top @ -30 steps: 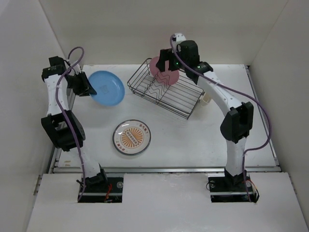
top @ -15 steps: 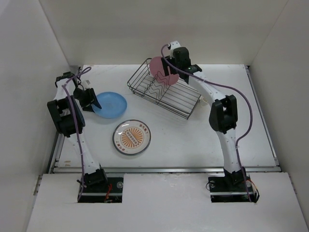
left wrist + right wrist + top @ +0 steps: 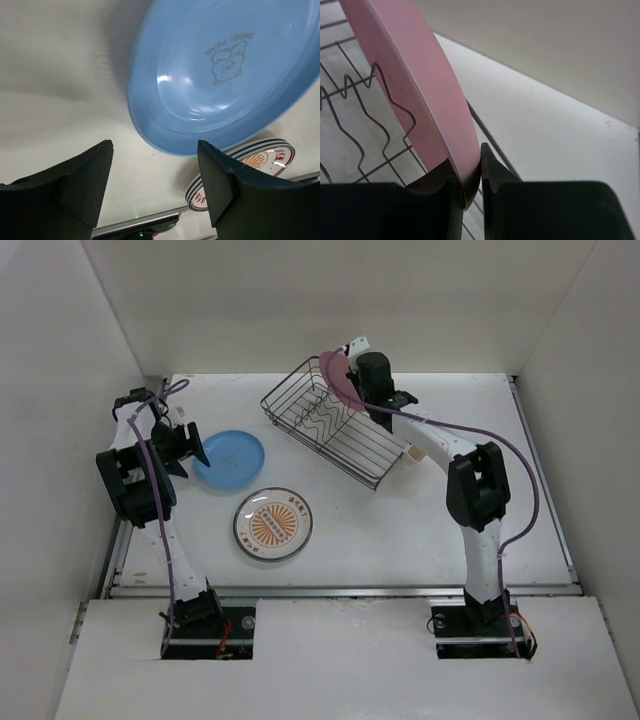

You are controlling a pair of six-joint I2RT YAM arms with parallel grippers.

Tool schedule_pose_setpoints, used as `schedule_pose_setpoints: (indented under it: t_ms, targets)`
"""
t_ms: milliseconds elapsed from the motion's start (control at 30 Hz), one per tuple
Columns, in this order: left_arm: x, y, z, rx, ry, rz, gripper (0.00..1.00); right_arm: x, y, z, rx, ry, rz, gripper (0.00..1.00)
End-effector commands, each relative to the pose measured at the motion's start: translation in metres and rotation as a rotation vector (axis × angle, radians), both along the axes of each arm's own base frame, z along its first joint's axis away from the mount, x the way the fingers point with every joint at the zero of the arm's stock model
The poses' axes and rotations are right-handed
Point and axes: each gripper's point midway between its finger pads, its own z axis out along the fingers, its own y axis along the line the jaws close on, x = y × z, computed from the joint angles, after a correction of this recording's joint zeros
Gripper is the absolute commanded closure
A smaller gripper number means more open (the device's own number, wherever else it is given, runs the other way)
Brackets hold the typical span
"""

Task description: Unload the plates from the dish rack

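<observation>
The round blue plate (image 3: 220, 75) is smooth and glossy, catching bright highlights like glazed ware or hard plastic, the round pink plate (image 3: 415, 85) is smooth with a duller satin sheen, the black wire dish rack (image 3: 335, 432) is thin coated metal, and the white table (image 3: 400, 530) is matt.

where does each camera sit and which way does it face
Top: above and behind the bases, looking down on the table; left arm and right arm show.
Left wrist: on the left arm, facing the blue plate; the open left pincer shows.
Right wrist: on the right arm, facing the rack; the right pincer grips the pink plate.
Top and left wrist share the blue plate.
</observation>
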Motion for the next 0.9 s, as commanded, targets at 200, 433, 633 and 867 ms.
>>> schedule_pose_setpoints:
  t_ms: [200, 433, 633, 867]
  targets:
    - [0.004, 0.008, 0.088, 0.117, -0.242, -0.020, 0.29, -0.014, -0.022, 0.183, 0.126, -0.422, -0.071, 1.00]
    - [-0.001, -0.040, 0.160, 0.047, -0.520, -0.229, 0.20, -0.069, 0.099, 0.140, 0.378, 0.067, 0.552, 1.00]
    - [-0.004, -0.090, 0.203, -0.113, -0.677, -0.346, 0.00, -0.158, 0.189, 0.085, 0.675, 0.415, 0.993, 1.00]
    - [-0.016, -0.121, 0.198, -0.222, -0.646, -0.456, 0.00, -0.210, 0.231, 0.083, 0.703, 0.480, 1.199, 1.00]
